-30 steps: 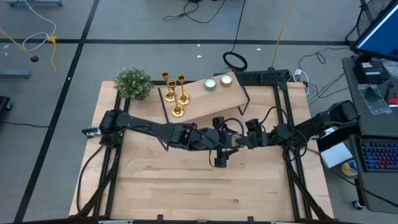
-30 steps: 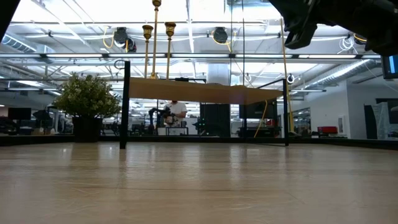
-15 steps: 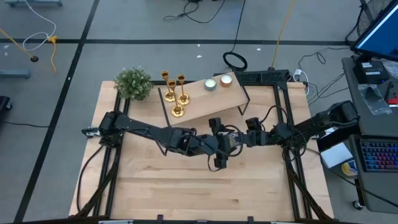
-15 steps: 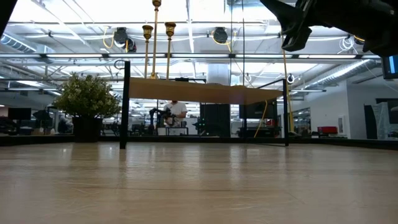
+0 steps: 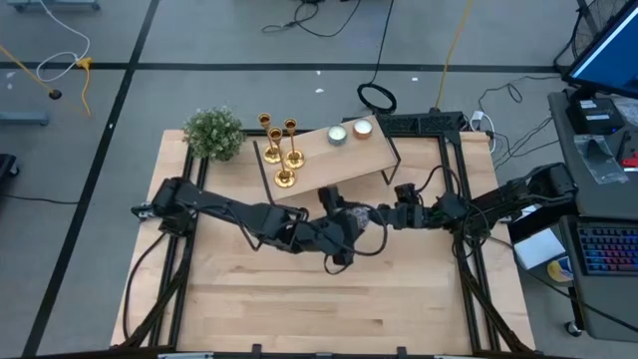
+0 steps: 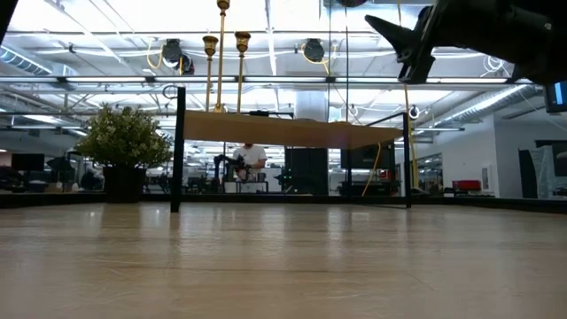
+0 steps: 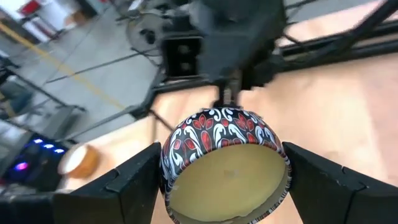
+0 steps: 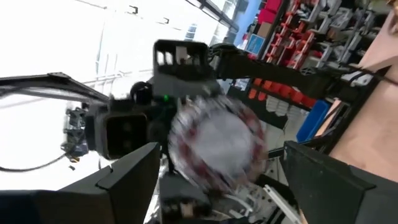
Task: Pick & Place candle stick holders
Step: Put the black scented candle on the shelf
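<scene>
Your left gripper (image 7: 222, 154) is not free. It is clamped on a patterned tin candle (image 7: 217, 132), both fingers pressed to the tin's sides. Your right gripper (image 8: 219, 163) faces it at the centre of the high view with its fingers spread wide. The tin sits in the gap between them, and I see neither finger touching it.

The candle stick holders (image 5: 283, 152) stand upright in a tight group of three on the left end of the raised wooden shelf (image 5: 364, 155), up and to the left of both grippers in the high view. Their long axes are vertical — stems rising from flat round bases.

The left gripper looks the nearer of the two. My judgement is that neither arm can go for a stem until the tin is dealt with — then come in level from the side.
</scene>
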Available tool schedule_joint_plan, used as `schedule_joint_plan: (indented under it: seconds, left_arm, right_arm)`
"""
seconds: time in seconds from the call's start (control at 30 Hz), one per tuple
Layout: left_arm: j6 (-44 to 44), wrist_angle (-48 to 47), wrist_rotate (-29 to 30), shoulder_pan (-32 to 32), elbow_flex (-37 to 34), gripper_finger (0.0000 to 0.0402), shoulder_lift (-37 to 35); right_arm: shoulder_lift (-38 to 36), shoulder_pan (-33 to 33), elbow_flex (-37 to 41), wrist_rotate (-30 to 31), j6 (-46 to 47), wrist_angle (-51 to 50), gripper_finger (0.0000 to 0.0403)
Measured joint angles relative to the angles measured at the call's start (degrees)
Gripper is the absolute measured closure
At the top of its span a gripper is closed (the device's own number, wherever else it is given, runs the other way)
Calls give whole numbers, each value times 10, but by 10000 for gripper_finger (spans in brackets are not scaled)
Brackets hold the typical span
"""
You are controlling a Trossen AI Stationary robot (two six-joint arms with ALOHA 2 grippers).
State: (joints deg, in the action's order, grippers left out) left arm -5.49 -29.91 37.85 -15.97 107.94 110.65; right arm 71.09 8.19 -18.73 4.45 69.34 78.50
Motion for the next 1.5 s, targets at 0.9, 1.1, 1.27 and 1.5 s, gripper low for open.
schedule_joint_plan:
  seconds: [0.9, 1.1, 1.27, 1.5]
  left_arm:
    - [13, 5, -50, 142, 0, 109, -2]
    - [71, 5, -40, 140, 0, 107, -1]
    - [120, -1, -37, 130, 0, 109, -1]
    - [186, -48, -29, 103, 0, 104, -1]
  right_arm:
    - [-81, 1, 154, 106, -100, 113, 85]
    - [-82, 1, 155, 105, -100, 112, 85]
    - [-82, 1, 155, 104, -102, 112, 85]
    - [-82, -11, 156, 103, -102, 113, 85]
